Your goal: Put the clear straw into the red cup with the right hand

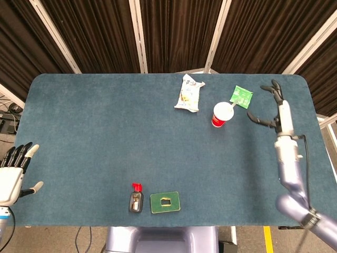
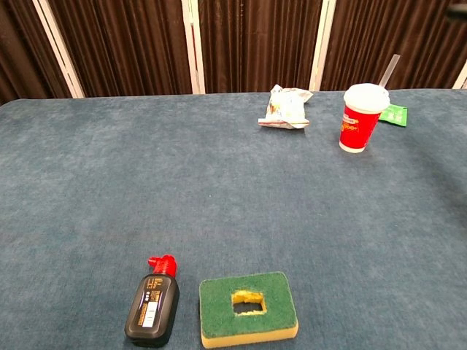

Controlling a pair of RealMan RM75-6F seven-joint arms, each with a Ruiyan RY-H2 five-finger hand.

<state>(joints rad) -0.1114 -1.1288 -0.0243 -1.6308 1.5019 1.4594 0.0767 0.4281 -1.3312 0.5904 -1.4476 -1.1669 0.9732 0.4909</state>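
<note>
Red cup (image 1: 222, 115) with its white lid stands upright on the blue worktop (image 1: 105, 132), and the clear straw (image 2: 388, 71) pokes up out of the lid, leaning to the right. Off to the cup's right, the right hand (image 1: 274, 108) hovers with fingers spread, holding nothing and apart from the cup. Down at the near left edge, the left hand (image 1: 13, 174) sits open, fingers straight. A green packet (image 1: 241, 96) lies just behind the cup.
</note>
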